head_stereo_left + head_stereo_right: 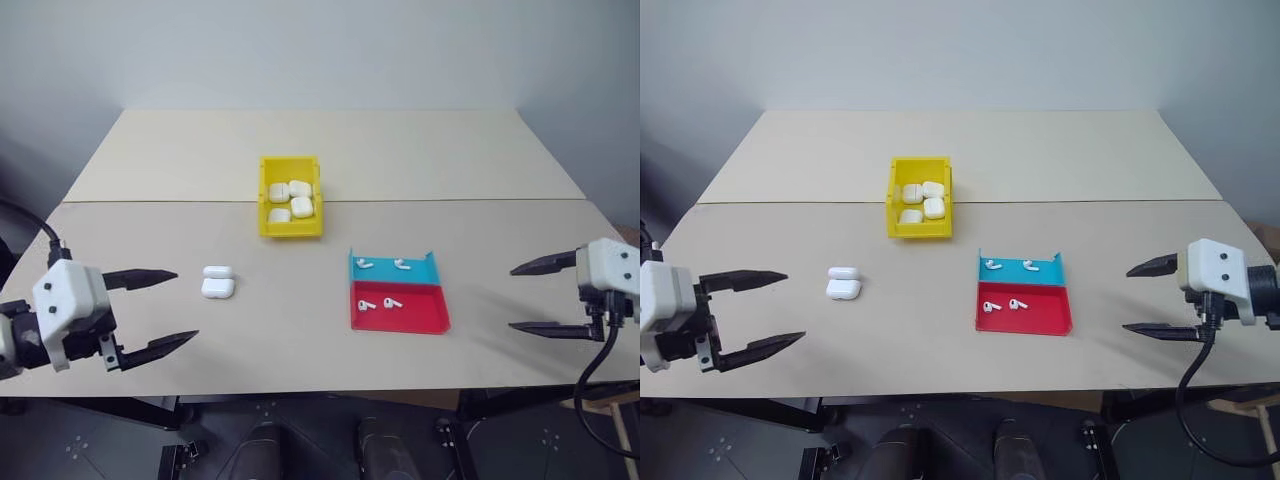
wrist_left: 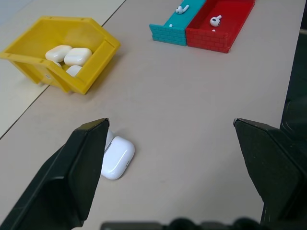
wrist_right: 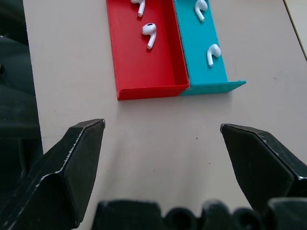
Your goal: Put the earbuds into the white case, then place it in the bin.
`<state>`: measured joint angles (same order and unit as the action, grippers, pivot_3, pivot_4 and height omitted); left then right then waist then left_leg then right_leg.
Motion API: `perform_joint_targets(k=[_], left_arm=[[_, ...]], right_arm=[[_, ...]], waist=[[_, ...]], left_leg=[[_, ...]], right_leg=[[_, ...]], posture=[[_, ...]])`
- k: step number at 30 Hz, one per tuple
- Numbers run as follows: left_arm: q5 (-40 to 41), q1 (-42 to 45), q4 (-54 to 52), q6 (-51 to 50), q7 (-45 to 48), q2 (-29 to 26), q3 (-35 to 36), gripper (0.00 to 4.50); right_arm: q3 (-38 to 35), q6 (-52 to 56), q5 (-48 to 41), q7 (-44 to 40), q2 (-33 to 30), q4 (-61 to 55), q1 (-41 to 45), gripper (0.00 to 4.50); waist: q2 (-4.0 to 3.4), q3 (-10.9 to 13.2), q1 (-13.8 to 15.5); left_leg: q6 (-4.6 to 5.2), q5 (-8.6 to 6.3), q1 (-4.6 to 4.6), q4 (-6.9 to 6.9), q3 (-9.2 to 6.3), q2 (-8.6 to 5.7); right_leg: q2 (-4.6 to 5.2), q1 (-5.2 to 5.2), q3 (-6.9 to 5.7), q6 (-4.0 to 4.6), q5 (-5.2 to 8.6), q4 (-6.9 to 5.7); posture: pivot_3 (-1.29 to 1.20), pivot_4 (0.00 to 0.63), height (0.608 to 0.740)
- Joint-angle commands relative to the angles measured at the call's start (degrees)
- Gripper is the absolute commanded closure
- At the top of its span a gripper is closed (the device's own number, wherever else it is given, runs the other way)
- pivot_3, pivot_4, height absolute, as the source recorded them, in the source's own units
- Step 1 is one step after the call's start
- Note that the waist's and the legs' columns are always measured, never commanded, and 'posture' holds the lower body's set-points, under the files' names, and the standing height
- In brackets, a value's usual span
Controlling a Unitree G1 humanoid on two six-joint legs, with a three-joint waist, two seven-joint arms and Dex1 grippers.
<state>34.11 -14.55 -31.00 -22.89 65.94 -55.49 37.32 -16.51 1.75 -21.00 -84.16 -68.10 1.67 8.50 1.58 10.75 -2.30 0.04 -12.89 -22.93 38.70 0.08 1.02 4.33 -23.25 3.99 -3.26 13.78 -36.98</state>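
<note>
Left eye view shows the earbuds (image 1: 379, 284) unpacked: two lie in the blue tray (image 1: 420, 273) and two in the red tray (image 1: 425, 315) touching it on the near side. The white case (image 1: 217, 283) sits on the desk (image 1: 300, 340) with its lid open, well apart from the trays on the robot's left and in front of the bin (image 1: 268, 225), which already holds several closed cases. Left gripper (image 1: 158, 312) hovers near the case, jaws spread wide and empty. Right gripper (image 1: 540, 297) hangs beside the trays, likewise spread and empty. Judging by this layout, nothing is done for this case: loading, closing and binning all remain.
</note>
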Motion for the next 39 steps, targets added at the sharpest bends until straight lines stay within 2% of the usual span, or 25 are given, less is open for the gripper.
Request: perform_joint_targets(k=[1,5,7,12,15,19,21,22,23,25,27,32,34,36,37,39], left_arm=[[0.5,-1.0,-2.4,-3.4,-2.2,-0.5,2.0,0.00],[-2.4,-1.9,-5.0,-6.1,-6.8,-0.2,1.9,0.00],[-2.1,-1.7,-7.2,-11.8,-11.6,-0.3,2.2,0.00],[-7.3,-1.2,-14.8,-20.9,-22.3,-0.7,0.7,0.00],[-5.7,0.9,-18.2,-28.2,-26.2,-1.2,0.3,0.00],[-0.6,11.1,-19.6,-49.6,-32.1,-6.6,-4.9,0.00],[2.0,22.3,-18.3,-63.8,-35.3,-6.5,-10.7,0.00],[3.9,26.4,-16.7,-67.6,-36.3,-6.5,-12.8,0.00],[6.3,31.6,-12.2,-69.4,-39.1,-5.8,-16.7,0.00],[10.1,37.5,-5.5,-69.6,-43.6,-5.1,-21.9,0.00],[17.2,42.7,0.0,-69.6,-50.0,-5.4,-25.9,0.00],[41.4,52.1,13.8,-69.6,-74.3,-5.0,-33.2,0.00],[50.5,55.0,19.4,-69.6,-85.4,-2.3,-34.7,0.00],[69.9,55.6,21.9,-58.5,-102.2,-5.3,-42.5,0.00],[75.5,55.9,21.8,-54.4,-109.0,-6.0,-45.9,0.00],[78.9,55.8,20.8,-49.6,-117.3,-4.9,-48.8,0.00]], right_arm=[[-1.0,0.5,-1.1,0.3,-0.7,-1.3,1.8,0.02],[-0.2,0.9,-0.6,0.8,-0.8,-0.7,3.1,0.02],[0.0,1.0,-0.5,0.7,-0.8,-0.7,3.2,0.02],[0.5,1.9,-0.8,0.6,-0.6,-0.7,3.6,0.02],[1.5,2.6,-0.1,1.2,-0.8,0.2,4.8,0.02],[1.5,4.5,-1.0,0.8,-1.4,-0.5,5.4,0.02],[1.1,5.4,-1.1,1.1,-1.4,-0.8,4.9,0.02],[1.0,5.5,-0.8,1.4,-1.2,-0.8,4.5,0.02],[1.2,5.9,-0.3,2.4,-0.8,-1.4,3.8,0.02],[1.1,7.4,-0.2,4.0,0.0,-2.9,2.8,0.02],[0.7,8.4,-0.4,5.2,0.3,-3.8,2.0,0.02],[-0.7,10.0,-0.4,7.1,0.5,-5.4,-1.3,0.02],[-1.0,10.2,-0.4,7.7,0.6,-5.9,-2.3,0.02],[-0.9,11.4,-0.9,8.4,0.7,-6.4,-2.6,0.02],[-0.7,11.6,-0.8,8.8,0.9,-6.6,-2.5,0.02],[-0.5,11.8,-0.8,9.2,1.1,-6.8,-2.4,0.02]], waist=[[0.00,0.0,0.0],[0.00,0.0,-0.1],[0.01,0.0,-0.1],[0.01,0.0,0.0],[0.01,0.0,-0.1],[0.02,0.0,0.1],[0.02,0.0,0.2],[0.03,0.0,0.2],[0.03,0.0,0.2],[0.06,0.0,-0.2],[0.06,0.0,0.1],[0.08,0.0,0.1],[0.08,0.0,0.1],[0.09,0.0,0.2],[0.09,0.0,0.1],[0.08,0.0,0.2]], left_leg=[[0.00,0.00,-0.01,0.00,0.00,0.00],[0.00,0.00,0.01,0.00,0.00,0.00],[0.00,0.00,0.01,0.00,-0.02,0.01],[0.00,0.00,-0.02,0.00,-0.04,-0.03],[0.00,0.00,0.00,0.00,-0.05,-0.03],[0.00,0.00,0.05,0.01,-0.11,-0.04],[0.00,0.00,0.06,0.01,-0.13,-0.06],[0.00,0.00,0.03,0.03,-0.15,-0.07],[0.00,0.00,0.02,0.03,-0.18,-0.09],[-0.03,-0.04,0.01,0.00,-0.14,-0.08],[-0.02,-0.03,0.02,0.05,-0.27,-0.09],[-0.02,-0.04,-0.05,0.07,-0.30,-0.14],[-0.03,-0.04,-0.10,0.06,-0.58,-0.15],[-0.03,-0.04,-0.11,0.08,-0.73,-0.21],[-0.03,-0.05,-0.11,0.10,-0.82,-0.09],[-0.04,-0.05,-0.10,0.09,-0.84,-0.12]], right_leg=[[0.00,0.00,0.00,0.00,0.00,0.00],[0.01,0.00,0.00,-0.01,0.00,0.00],[0.00,0.01,-0.01,-0.01,0.00,0.00],[0.02,0.01,0.00,-0.01,-0.01,0.00],[0.01,0.02,0.00,-0.01,-0.01,0.00],[-0.03,0.04,-0.02,-0.20,0.11,-0.06],[-0.02,0.09,-0.02,-0.31,0.18,-0.08],[-0.03,0.05,-0.02,-0.34,0.19,-0.10],[-0.05,0.09,-0.03,-0.35,0.18,-0.10],[0.00,0.03,0.04,-0.07,0.01,-0.09],[-0.06,0.08,-0.05,-0.07,0.00,-0.13],[0.07,0.05,-0.01,-0.12,-0.03,-0.11],[0.12,-0.02,0.05,-0.15,-0.06,-0.13],[0.12,-0.02,0.05,-0.17,-0.08,-0.15],[0.17,-0.03,0.07,-0.18,-0.13,-0.15],[0.29,-0.04,0.12,-0.19,-0.20,-0.18]], posture=[[0.00,0.150,0.740],[0.00,0.150,0.740],[0.00,0.150,0.740],[0.00,0.150,0.740],[0.00,0.150,0.740],[0.00,0.150,0.740],[0.00,0.150,0.740],[0.00,0.150,0.740],[0.00,0.150,0.740],[0.00,0.150,0.740],[0.00,0.150,0.740],[0.00,0.150,0.740],[0.00,0.150,0.740],[0.00,0.150,0.740],[0.00,0.150,0.740],[0.00,0.150,0.740]])
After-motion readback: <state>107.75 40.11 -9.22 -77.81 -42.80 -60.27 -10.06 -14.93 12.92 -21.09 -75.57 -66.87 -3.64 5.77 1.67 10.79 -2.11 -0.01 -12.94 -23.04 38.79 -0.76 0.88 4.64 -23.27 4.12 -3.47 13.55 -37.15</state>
